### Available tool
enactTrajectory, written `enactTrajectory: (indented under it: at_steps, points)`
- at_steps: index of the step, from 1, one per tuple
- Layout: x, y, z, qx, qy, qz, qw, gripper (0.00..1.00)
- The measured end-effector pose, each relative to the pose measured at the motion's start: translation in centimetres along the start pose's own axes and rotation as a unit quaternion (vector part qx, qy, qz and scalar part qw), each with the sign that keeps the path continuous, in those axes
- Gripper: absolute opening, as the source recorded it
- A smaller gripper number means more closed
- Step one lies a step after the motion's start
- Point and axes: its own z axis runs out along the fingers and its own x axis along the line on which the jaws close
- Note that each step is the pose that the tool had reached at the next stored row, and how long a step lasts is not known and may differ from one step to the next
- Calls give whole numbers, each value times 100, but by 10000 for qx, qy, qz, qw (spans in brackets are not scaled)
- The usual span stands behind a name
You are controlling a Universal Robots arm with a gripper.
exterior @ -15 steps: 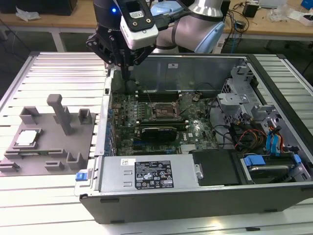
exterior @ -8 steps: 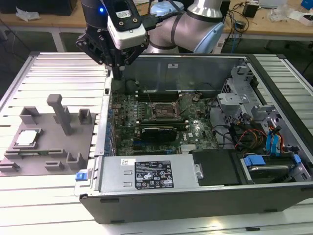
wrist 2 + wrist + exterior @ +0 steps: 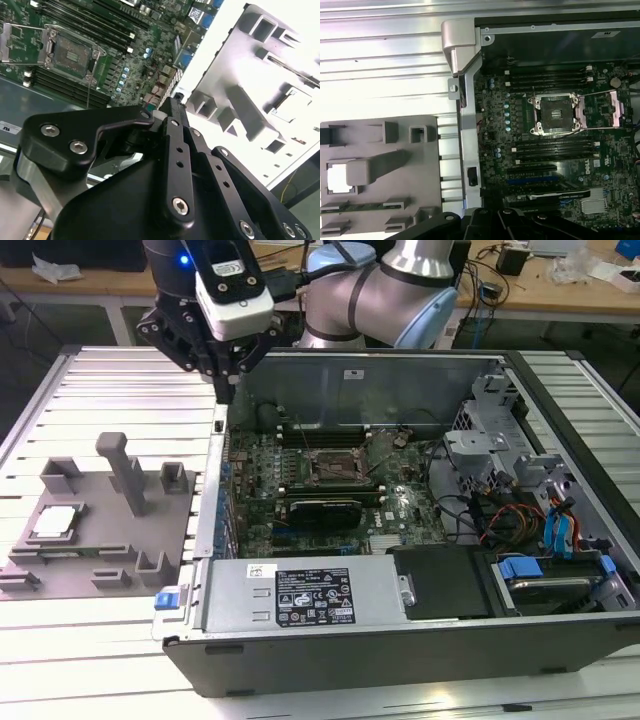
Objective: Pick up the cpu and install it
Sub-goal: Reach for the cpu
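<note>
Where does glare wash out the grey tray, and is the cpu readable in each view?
Exterior view: the grey tray and the cpu are evenly lit, the motherboard darker. First wrist view: the cpu glows featureless white. Second wrist view: the tray is blown out almost white; the cpu cannot be distinguished there.

The cpu point(image 3: 55, 522), a small flat square chip with a pale silver-white metal top, lies flat and top-up in 1 square recess of the grey moulded plastic tray point(image 3: 100, 532), near the tray's corner at the exterior view's left. In the first wrist view the cpu point(image 3: 338, 178) glares white.
</note>
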Motion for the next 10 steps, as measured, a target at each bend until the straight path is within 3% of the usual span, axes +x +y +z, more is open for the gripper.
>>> enactTrajectory:
  at_steps: [10]
  points:
    - [179,-13,-5,0,-4,0,10000,11]
